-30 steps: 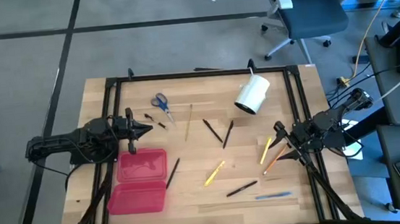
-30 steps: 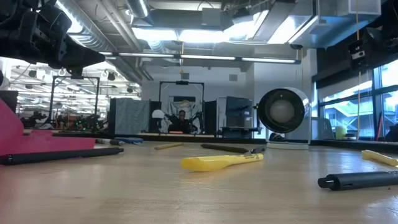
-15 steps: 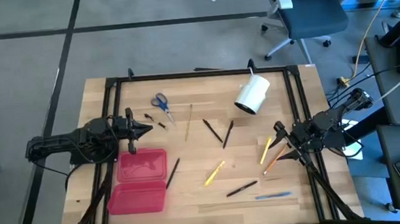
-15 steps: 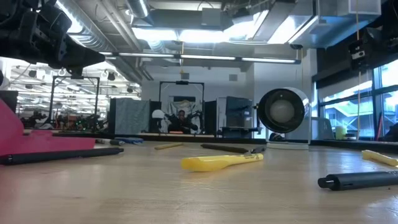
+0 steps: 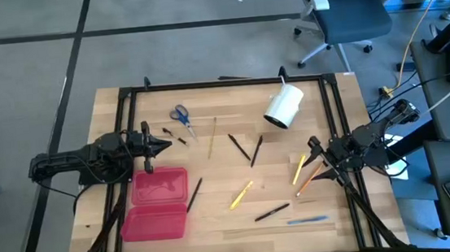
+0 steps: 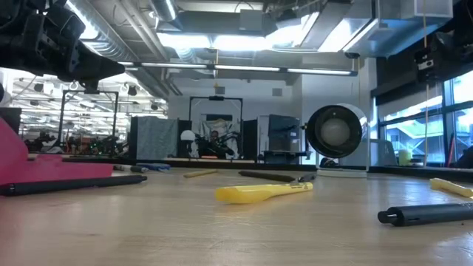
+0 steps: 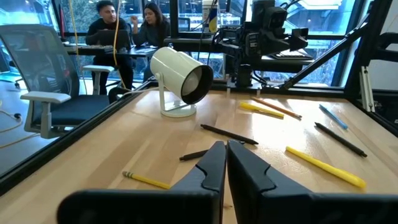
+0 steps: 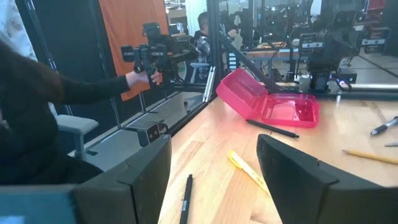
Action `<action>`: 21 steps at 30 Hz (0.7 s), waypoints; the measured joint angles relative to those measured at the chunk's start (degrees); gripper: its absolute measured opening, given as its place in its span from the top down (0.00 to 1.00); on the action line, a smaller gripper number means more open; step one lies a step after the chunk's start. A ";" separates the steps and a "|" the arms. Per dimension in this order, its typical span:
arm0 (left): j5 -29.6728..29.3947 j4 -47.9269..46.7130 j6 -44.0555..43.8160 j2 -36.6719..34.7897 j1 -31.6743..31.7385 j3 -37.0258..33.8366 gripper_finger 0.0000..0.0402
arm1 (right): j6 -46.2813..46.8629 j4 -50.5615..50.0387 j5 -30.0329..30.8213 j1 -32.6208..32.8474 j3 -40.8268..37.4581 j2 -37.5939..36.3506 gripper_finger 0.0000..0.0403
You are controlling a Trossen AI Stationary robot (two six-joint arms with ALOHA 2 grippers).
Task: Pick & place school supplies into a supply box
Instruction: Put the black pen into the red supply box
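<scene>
You are looking at the opening of the task: nothing is lying in the supply box (image 5: 160, 201) yet, which is resting open near the desk's (image 5: 217, 216) front-left corner, its raised half leaning away from the left tool (image 5: 164, 146). That tool is hovering just behind the box, fingers (image 7: 214, 163) clenched on nothing. The right tool (image 5: 314, 149) is waiting at the desk's right edge, released, its fingers (image 8: 298, 168) standing wide apart, beside a yellow pencil (image 5: 298, 168). The scissors (image 5: 181, 117) and pens are lying scattered across the middle, near the white cylinder (image 5: 284, 106). Next, you are likely choosing one item, and the left tool needs opening first. Compared with the earlier frames, nothing is differing: both arms are holding the same pose.
</scene>
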 joint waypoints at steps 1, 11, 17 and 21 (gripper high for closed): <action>0.00 0.00 0.00 0.00 0.00 0.00 0.98 | -0.61 -0.01 0.00 0.00 0.00 0.00 0.40; -0.02 0.41 0.02 0.00 0.00 0.00 0.98 | 3.54 -0.01 0.04 0.00 -0.02 0.00 0.40; -0.39 0.42 0.92 0.00 0.00 0.00 0.97 | 3.48 0.71 0.70 0.00 0.00 0.01 0.40; -0.44 0.42 0.66 0.00 0.00 0.00 0.97 | 3.45 0.80 4.39 -0.02 -0.01 0.00 0.40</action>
